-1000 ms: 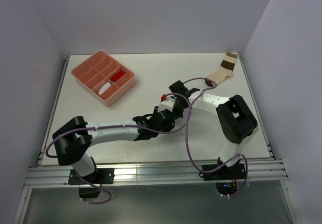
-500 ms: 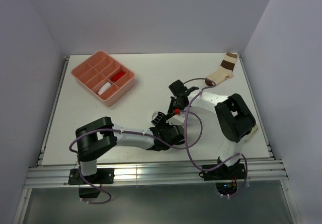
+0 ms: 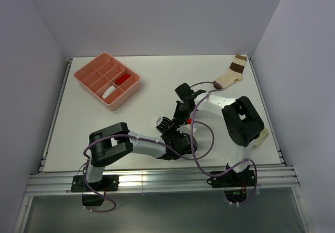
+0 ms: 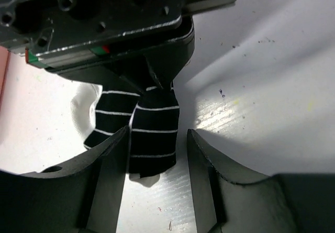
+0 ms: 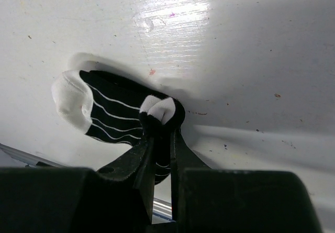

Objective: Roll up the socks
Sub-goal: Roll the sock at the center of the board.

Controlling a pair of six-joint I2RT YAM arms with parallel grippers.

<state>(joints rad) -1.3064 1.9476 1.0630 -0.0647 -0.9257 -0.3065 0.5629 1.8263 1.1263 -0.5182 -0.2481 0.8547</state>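
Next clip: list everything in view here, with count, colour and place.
table: one, white, under everything.
divided tray: one, pink, far left.
white sock: one, rolled, in a tray compartment.
red-ended sock: one, only red showing, in another compartment.
banded sock: one, cream and brown, far right corner.
striped sock: one, black with thin white stripes, table centre.
pale lump: one, yellowish, right edge, mostly hidden.
cables: two, purple, along the arms.
left end effector: open, straddling the striped sock.
right end effector: shut, pinching the striped sock.

White table (image 3: 157, 81) between lilac walls (image 3: 157, 18)
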